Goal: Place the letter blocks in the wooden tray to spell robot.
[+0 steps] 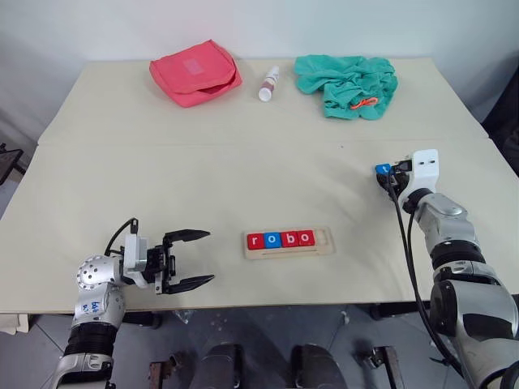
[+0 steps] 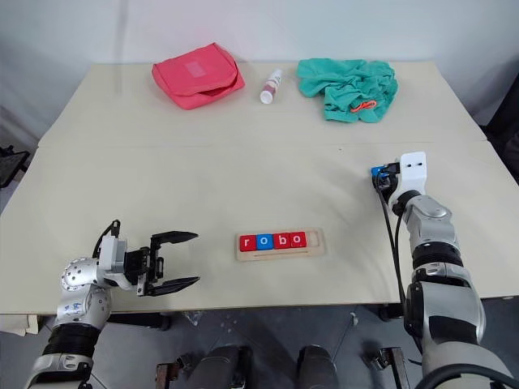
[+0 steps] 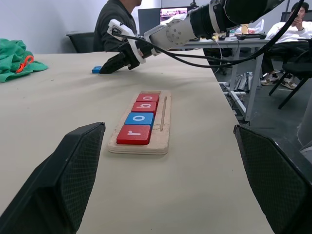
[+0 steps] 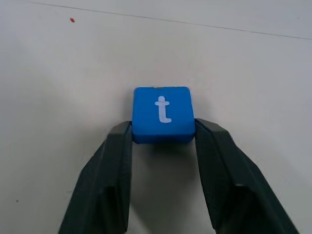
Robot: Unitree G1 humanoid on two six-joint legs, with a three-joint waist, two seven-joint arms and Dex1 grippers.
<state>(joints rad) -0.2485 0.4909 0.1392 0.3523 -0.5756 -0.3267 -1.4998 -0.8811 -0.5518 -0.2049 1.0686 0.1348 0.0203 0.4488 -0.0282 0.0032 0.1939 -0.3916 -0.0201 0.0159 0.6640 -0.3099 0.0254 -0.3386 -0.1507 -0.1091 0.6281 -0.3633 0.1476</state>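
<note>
Left gripper (image 1: 188,259) gapes wide near the wooden tray (image 1: 324,243).
Right gripper (image 4: 163,134) pinches the blue t block (image 4: 162,114) on the worktop (image 1: 243,162).

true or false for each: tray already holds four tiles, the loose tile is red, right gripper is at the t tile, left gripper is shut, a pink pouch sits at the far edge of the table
1. The wooden tray holds four letter blocks. True: r, o, b, o.
2. The t tile is red. False: it is blue.
3. The right gripper has its fingers on either side of the t tile. True.
4. The left gripper is shut. False: its fingers stand wide apart, holding nothing.
5. A pink pouch lies at the table's far edge. True.
</note>
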